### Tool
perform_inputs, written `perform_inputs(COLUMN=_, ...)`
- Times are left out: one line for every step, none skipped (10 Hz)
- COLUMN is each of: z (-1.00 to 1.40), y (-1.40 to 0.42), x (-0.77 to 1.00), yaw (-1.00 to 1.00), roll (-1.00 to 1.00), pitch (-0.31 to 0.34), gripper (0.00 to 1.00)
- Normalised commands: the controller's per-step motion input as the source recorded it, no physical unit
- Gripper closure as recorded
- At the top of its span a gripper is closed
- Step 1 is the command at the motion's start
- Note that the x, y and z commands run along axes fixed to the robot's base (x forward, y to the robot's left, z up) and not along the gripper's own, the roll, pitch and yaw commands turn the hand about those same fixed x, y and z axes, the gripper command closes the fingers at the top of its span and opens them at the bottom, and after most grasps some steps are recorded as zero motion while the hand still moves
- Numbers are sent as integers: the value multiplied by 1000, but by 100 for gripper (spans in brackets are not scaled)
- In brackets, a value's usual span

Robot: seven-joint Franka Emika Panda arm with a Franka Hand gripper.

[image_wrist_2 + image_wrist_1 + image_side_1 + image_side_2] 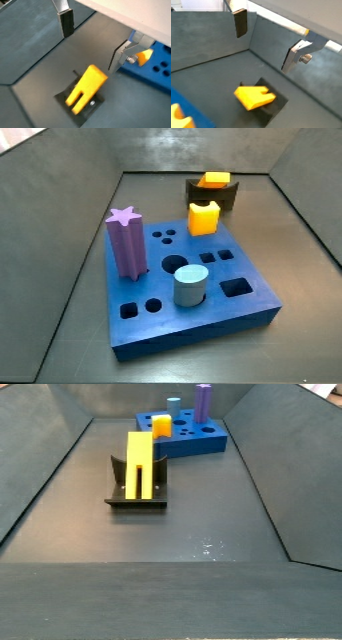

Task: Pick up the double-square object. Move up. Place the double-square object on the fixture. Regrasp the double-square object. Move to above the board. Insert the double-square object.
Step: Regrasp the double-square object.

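Observation:
The double-square object (pixel 140 462), a long yellow-orange bar with a lengthwise groove, rests on the dark fixture (pixel 135 499) and leans against its upright. Both wrist views show the bar (pixel 86 88) on the fixture (pixel 75 106) from above. My gripper (pixel 93 40) hangs open above it, apart from it, with nothing between the fingers (pixel 240 23). The same gap shows in the gripper (pixel 268 40). The blue board (pixel 201 293) lies beyond the fixture (pixel 214 196). Neither side view shows the gripper.
On the board stand a purple star peg (pixel 127 243), a grey-blue cylinder (pixel 191 285) and a short yellow-orange peg (pixel 203 218). Dark sloping walls (pixel 40 474) enclose the floor on all sides.

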Motion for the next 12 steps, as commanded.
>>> perform_inputs(z=-5, y=-32, x=71, yaw=56, roll=1000, pitch=74, gripper=0)
perform_inputs(z=-2, y=-34, x=84, yaw=62, roll=1000, pitch=90, gripper=0)
perform_inputs(z=-3, y=-39, x=99, yaw=72, roll=1000, pitch=118, gripper=0)
perform_inputs(z=-8, y=-42, x=108, yaw=84, roll=1000, pitch=140, gripper=0)
perform_inputs(z=-8, y=-48, x=116, yaw=101, roll=1000, pitch=165, gripper=0)
perform_inputs(z=-8, y=-51, x=116, yaw=125, roll=1000, pitch=191, gripper=0)
perform_inputs(z=-13, y=-52, x=116, yaw=174, roll=1000, pitch=227, gripper=0)
perform_inputs(z=-11, y=-52, x=118, yaw=201, roll=854, pitch=221, gripper=0)
perform_inputs(z=-10, y=-57, x=125, yaw=220, roll=676, pitch=192, gripper=0)
perform_inputs(z=-14, y=-58, x=133, yaw=234, roll=497, pitch=163, gripper=0)
perform_inputs(z=-7, y=-48, x=138, yaw=240, roll=299, pitch=122, gripper=0)
perform_inputs(z=0, y=-44, x=128, yaw=237, roll=220, pitch=90, gripper=0)
